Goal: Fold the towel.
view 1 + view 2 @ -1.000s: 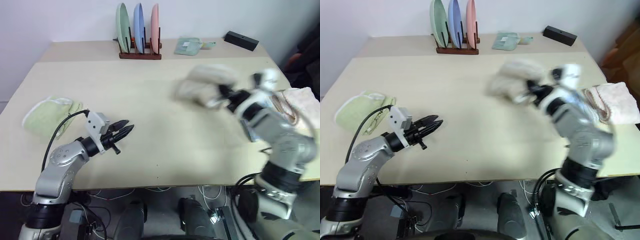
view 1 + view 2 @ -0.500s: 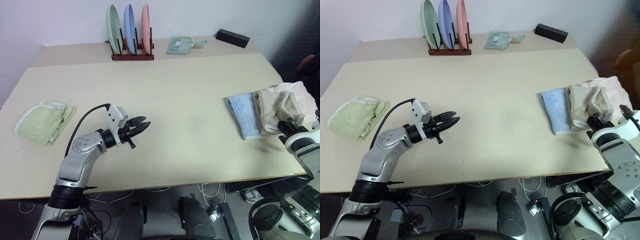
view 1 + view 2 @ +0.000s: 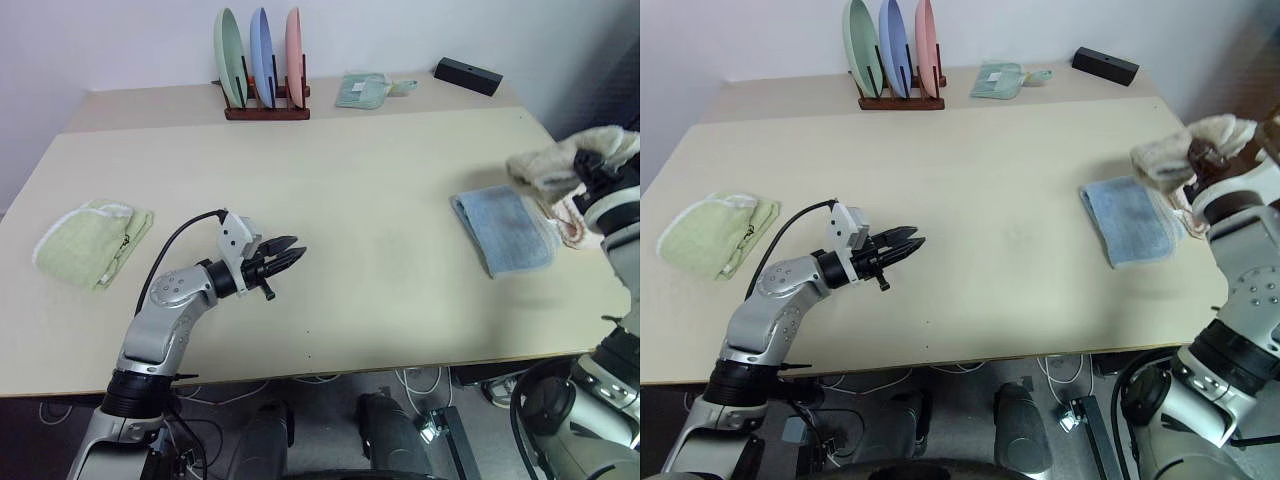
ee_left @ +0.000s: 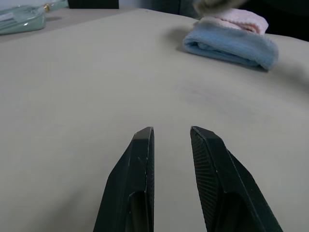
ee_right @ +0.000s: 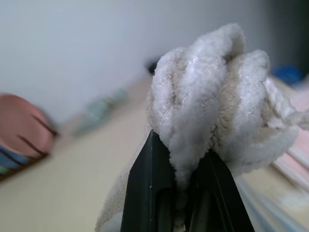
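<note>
The right gripper (image 5: 181, 169) has its two black fingers pressed together on a thick bunched wad of the towel (image 3: 1180, 150), a beige-tan terry cloth with a nubby looped pile, held up off the table (image 3: 350, 200) at its right end. The cloth bulges in soft rolled folds above the fingertips and hangs past them on both sides. Just below and to the inner side of this gripper lies a blue towel (image 3: 505, 228), folded into a flat rectangle with a rounded fold edge, and a pale pink towel (image 4: 236, 18) lies just beyond it. The left gripper (image 3: 292, 256) hovers level over bare, smooth, matte tabletop, its tapered ribbed fingers (image 4: 140, 169) spread a little apart with nothing between them. Behind and outward of it lies a light green cloth (image 3: 90, 240) with white edging, loosely folded. Far ahead stand three thin plates (image 3: 260, 55) upright in a dark wooden rack.
</note>
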